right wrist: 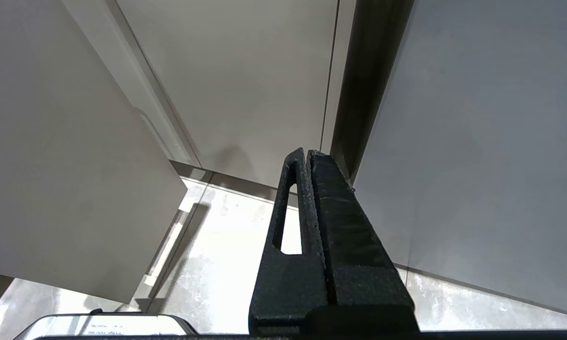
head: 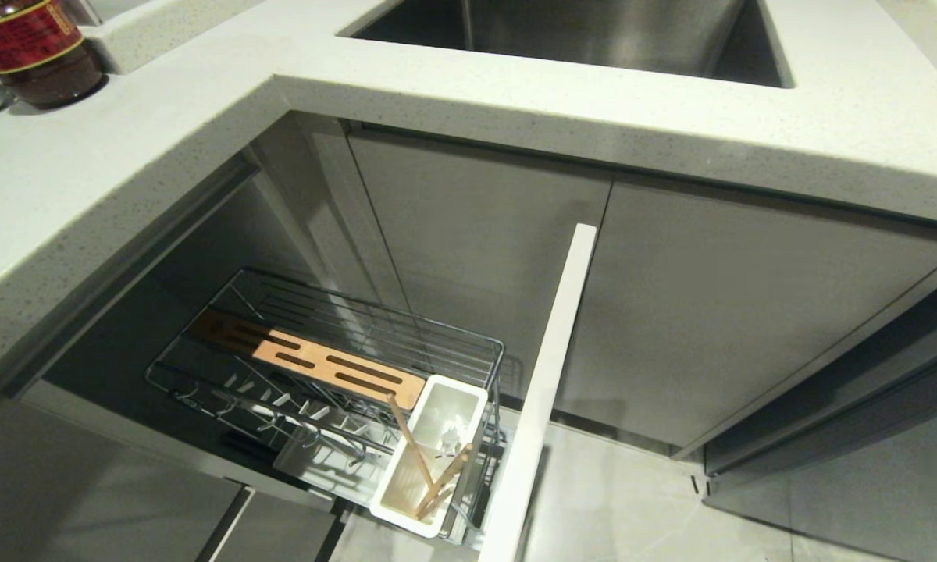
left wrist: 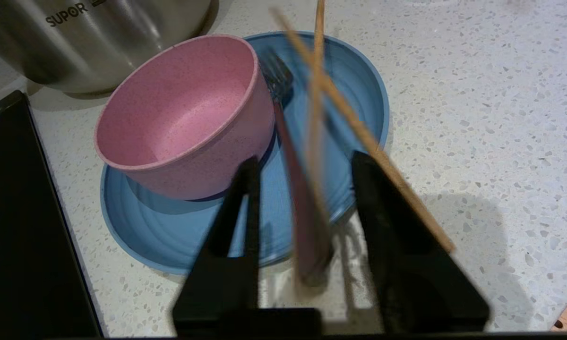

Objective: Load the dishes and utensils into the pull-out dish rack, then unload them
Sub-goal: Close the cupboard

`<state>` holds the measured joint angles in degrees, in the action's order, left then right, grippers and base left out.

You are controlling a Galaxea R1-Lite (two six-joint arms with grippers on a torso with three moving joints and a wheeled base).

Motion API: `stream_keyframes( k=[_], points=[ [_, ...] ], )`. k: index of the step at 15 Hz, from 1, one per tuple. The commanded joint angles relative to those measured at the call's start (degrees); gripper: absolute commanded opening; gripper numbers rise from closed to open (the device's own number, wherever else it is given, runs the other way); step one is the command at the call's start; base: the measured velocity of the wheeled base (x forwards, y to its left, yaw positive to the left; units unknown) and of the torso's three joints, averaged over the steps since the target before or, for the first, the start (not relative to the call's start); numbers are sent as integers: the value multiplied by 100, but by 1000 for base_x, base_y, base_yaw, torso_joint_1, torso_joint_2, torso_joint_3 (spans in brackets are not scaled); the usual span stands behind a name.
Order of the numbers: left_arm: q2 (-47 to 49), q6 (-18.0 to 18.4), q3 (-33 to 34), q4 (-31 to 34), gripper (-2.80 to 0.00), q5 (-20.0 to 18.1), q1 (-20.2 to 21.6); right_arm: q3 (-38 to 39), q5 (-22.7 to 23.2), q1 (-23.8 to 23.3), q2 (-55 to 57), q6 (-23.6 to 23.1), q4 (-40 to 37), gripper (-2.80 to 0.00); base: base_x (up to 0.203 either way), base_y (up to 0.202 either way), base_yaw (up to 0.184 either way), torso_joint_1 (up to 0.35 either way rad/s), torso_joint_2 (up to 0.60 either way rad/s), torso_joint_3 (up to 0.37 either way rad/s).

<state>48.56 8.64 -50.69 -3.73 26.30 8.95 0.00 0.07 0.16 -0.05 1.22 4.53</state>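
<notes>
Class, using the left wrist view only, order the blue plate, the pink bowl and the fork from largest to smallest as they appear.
1. blue plate, widest, showing below and to the right of the bowl
2. pink bowl, sitting on the plate
3. fork, by far the thinnest, though nearly as long as the plate is wide; its near end is blurred

light: even, indoor | blur: chopsticks (left wrist: pixel 359 137) and fork (left wrist: pixel 288 141) smeared | shadow: under cabinet, dark

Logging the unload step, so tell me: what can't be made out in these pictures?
Left wrist view: chopsticks and fork handle blurred at the open left gripper; resting or falling unclear.
Same view: pot cut by top edge.
Head view: rack rear shadowed under the countertop.
</notes>
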Motion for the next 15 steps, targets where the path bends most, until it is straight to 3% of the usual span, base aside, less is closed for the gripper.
stream_keyframes(
  k=[1,7,8,12,15],
  points=[
    [-13,15,-9,-62,0,16,2,149,1,2,-4,1,5,-280,0,0,0,0,0,0],
    [-73,61,-339,-301,0,15,-7,149,1,2,-4,1,5,-280,0,0,0,0,0,0],
    [-69,59,-522,-335,-280,10,-17,149,1,2,-4,1,5,-280,0,0,0,0,0,0],
    [56,43,-1503,-426,-280,-9,-219,149,1,2,-4,1,5,-280,0,0,0,0,0,0],
    [355,-137,-2476,-418,-280,-6,-820,149,1,2,-4,1,4,-280,0,0,0,0,0,0]
  ],
)
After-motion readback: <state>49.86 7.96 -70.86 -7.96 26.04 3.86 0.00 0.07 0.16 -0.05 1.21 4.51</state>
